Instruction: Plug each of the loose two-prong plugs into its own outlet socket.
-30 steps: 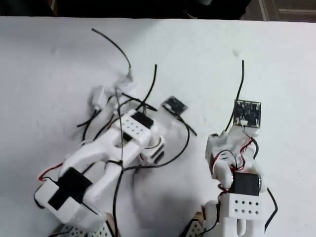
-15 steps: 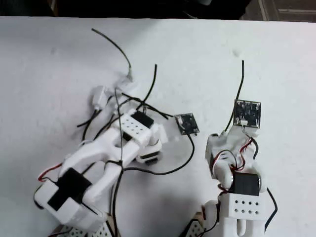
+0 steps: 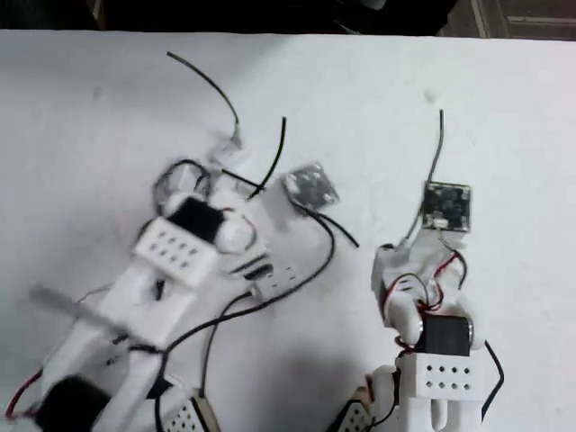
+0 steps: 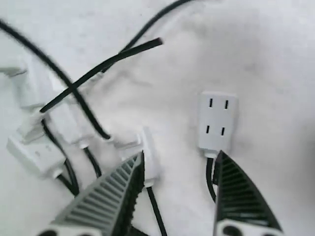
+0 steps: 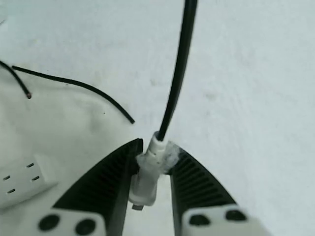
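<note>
In the left wrist view my left gripper [image 4: 179, 156] is open above the white table. A white two-prong plug [image 4: 150, 157] lies beside one finger, and a white outlet socket [image 4: 216, 120] with two pairs of slots lies just beyond the other. More white plugs [image 4: 37, 152] on black cords lie off to the side. My right gripper [image 5: 155, 147] is shut on a white plug [image 5: 146, 174] whose black cord [image 5: 178, 69] runs away from it. An outlet socket [image 5: 22, 182] lies near that gripper. From above, a socket [image 3: 286, 281] lies between the arms.
Loose black cords [image 3: 211, 85] cross and tangle over the table's left middle, around two white plugs [image 3: 229, 144]. The held plug's cord [image 3: 436, 153] runs toward the far edge. The table's far edge [image 3: 288, 34] meets a dark background.
The left arm has swung back and to the left, its wrist turned, and the cords near it shifted. The right arm has kept still with its plug.
</note>
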You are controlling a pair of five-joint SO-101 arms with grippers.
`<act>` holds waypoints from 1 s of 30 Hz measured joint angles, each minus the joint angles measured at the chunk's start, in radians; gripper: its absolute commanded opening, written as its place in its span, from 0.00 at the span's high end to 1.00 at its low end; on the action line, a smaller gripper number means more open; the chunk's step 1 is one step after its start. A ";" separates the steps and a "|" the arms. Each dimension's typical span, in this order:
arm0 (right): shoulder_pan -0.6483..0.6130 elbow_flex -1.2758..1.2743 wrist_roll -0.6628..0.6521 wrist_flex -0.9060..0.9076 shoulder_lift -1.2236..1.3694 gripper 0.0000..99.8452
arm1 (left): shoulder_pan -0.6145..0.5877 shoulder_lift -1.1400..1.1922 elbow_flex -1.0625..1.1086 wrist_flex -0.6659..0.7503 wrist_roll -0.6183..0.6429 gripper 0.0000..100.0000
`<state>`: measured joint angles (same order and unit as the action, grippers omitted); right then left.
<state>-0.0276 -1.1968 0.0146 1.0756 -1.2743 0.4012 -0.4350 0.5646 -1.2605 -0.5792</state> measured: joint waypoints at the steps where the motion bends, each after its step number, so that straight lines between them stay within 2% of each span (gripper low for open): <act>1: -0.028 0.000 0.000 0.000 0.000 0.98 | -0.025 -0.043 0.006 -0.009 0.021 0.82; 5: -0.158 0.000 0.000 0.000 0.000 0.98 | -0.133 -0.235 0.091 -0.018 0.104 0.86; 11: -0.367 0.000 0.000 -0.017 0.000 0.98 | -0.341 -0.535 0.301 -0.008 0.144 0.82; 14: -0.460 -0.049 0.000 -0.084 0.000 0.98 | -0.459 -0.649 0.410 0.044 0.144 0.80; 17: -0.537 -0.132 0.000 -0.212 0.000 0.98 | -0.526 -0.709 0.519 0.101 0.144 0.80; 23: -0.563 -0.178 -0.041 -0.419 -0.012 0.98 | -0.545 -0.730 0.600 0.204 0.149 0.80; 30: -0.686 -0.181 -0.044 -0.407 -0.215 0.98 | -0.493 -0.733 0.600 0.331 0.245 0.80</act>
<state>-0.7135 -1.3779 -0.0299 0.6690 -1.4891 -0.0913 -1.1684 1.1646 -0.9291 -0.3337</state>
